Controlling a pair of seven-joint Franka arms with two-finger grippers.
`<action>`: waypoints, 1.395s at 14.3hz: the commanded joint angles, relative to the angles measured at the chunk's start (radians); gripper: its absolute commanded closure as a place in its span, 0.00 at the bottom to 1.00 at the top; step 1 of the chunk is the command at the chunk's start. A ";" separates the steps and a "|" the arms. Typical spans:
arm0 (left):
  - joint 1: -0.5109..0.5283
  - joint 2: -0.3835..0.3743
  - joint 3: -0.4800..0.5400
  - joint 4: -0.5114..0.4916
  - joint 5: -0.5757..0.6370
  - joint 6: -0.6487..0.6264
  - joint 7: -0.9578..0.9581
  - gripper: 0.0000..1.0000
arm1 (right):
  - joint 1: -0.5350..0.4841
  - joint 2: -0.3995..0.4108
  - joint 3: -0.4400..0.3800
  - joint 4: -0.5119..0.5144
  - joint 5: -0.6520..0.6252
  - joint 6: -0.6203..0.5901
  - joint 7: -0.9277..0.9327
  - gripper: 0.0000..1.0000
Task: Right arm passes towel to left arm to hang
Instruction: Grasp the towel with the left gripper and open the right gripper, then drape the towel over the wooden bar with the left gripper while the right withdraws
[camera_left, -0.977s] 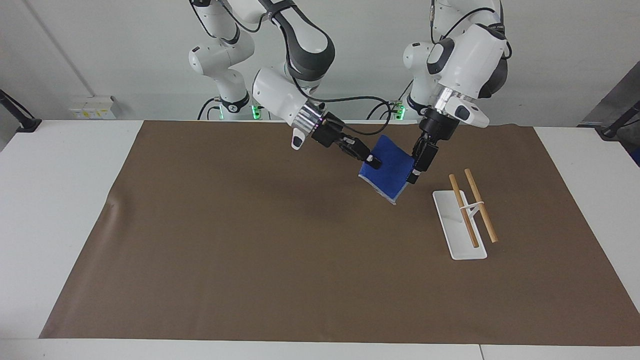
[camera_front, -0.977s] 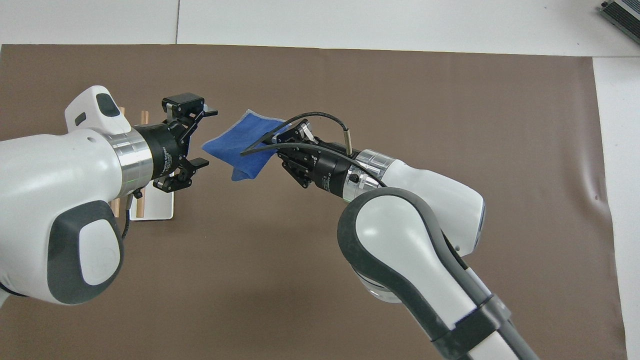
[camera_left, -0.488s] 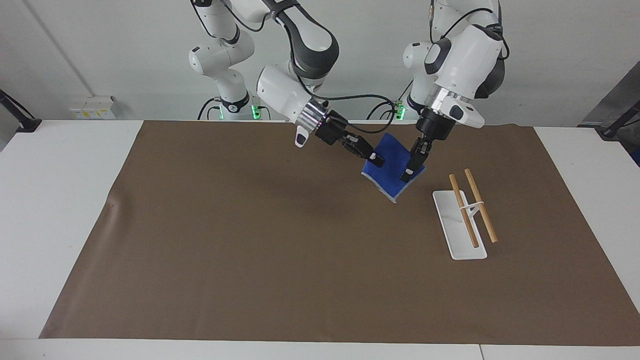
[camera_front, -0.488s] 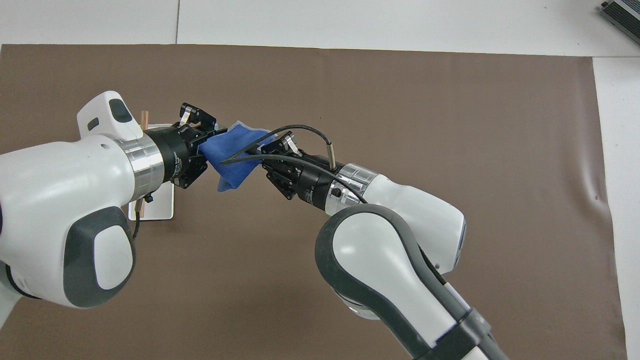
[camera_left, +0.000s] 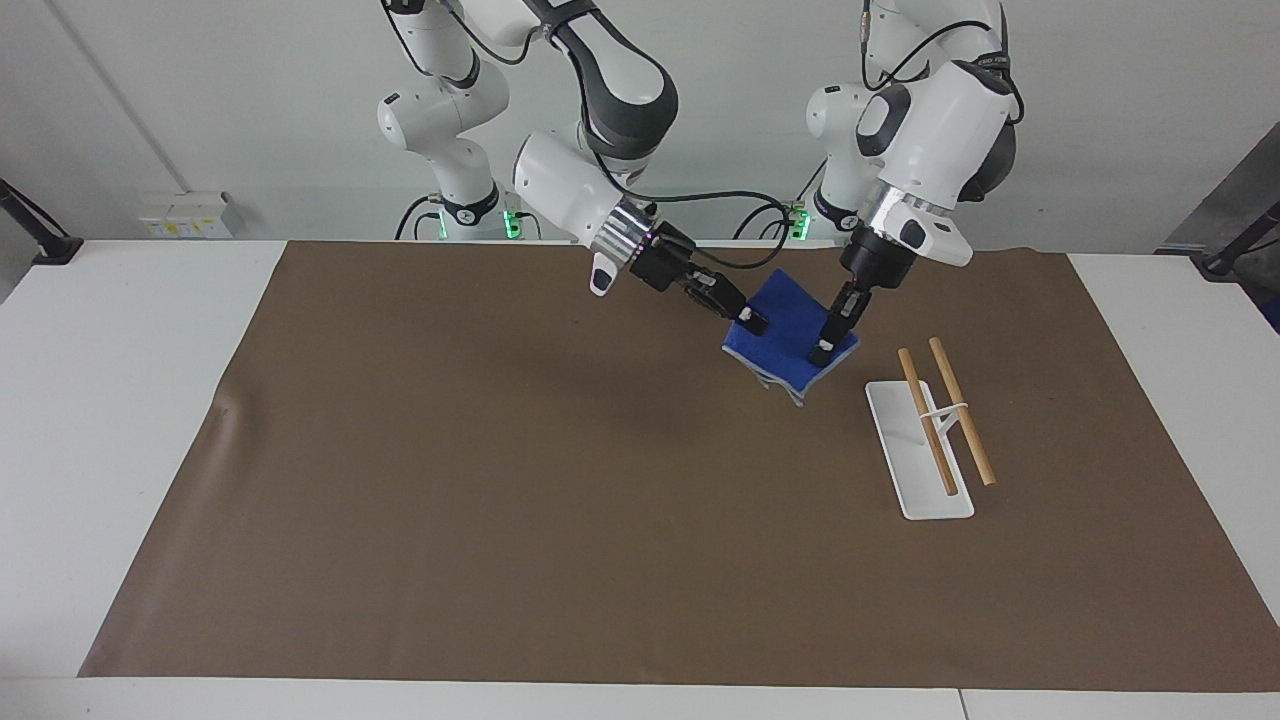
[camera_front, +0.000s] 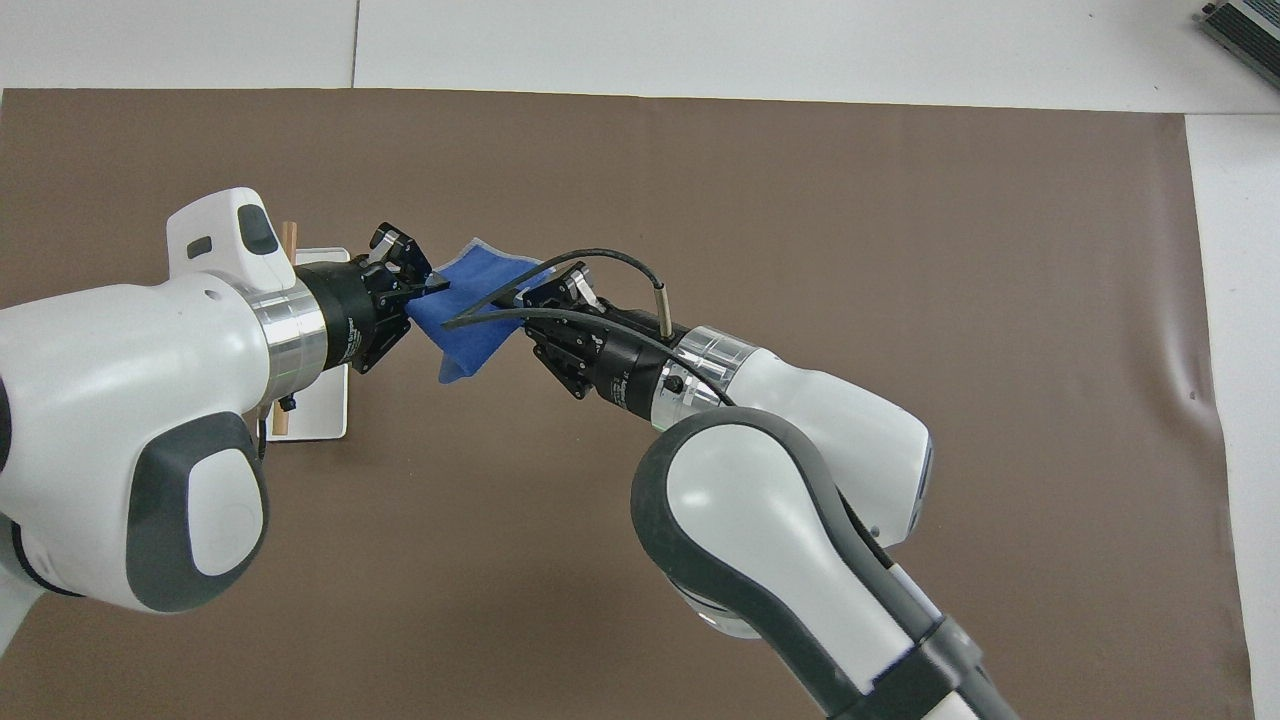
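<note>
While both the right gripper (camera_left: 748, 321) and the left gripper (camera_left: 823, 350) pinch the towel (camera_left: 790, 330) in mid-air, any diverging pull risks stretching or tearing it. If the left grip catches only the edge, the cloth could drop short of the rack (camera_left: 925, 440) beside it.

**Both arms raised, grippers tip to tip**

Your right arm (camera_left: 580, 190) reaches in from its base, wrist angled down, its gripper (camera_left: 748, 322) clamped with jaws closed on the towel (camera_left: 785, 335). Your left arm (camera_left: 930, 130) leans down steeply from its base, its gripper (camera_left: 822, 352) pointing downward, jaws pinched on the same towel's other edge. Both grippers hang above the surface, close together.
</note>
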 joint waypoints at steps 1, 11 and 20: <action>0.020 -0.036 0.066 -0.040 -0.015 -0.019 0.035 1.00 | -0.011 0.002 0.010 0.010 0.019 0.028 -0.004 0.45; 0.035 -0.025 0.191 -0.090 -0.014 -0.007 0.107 1.00 | -0.187 -0.007 0.001 -0.143 -0.529 0.076 -0.208 0.00; 0.072 0.056 0.284 -0.098 -0.014 0.113 0.139 1.00 | -0.506 -0.010 -0.007 -0.035 -1.376 -0.407 -0.194 0.00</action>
